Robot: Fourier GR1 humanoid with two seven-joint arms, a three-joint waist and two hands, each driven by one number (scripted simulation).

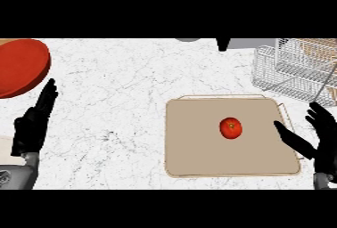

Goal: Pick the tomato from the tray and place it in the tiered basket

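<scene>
Tomato (230, 128) on tray (197, 156), no labels; R hand (320, 138) & L hand (33, 124) open.

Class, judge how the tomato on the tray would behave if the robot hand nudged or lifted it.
The tomato looks round and smooth, so a nudge would probably roll it across the flat tray. Its glossy skin may slip between fingers. It is likely soft, so squeezing could bruise it.

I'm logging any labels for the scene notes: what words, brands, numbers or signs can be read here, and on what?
None: no text shows on the tomato, the tray, the tiered basket, the red plate or the counter.
</scene>
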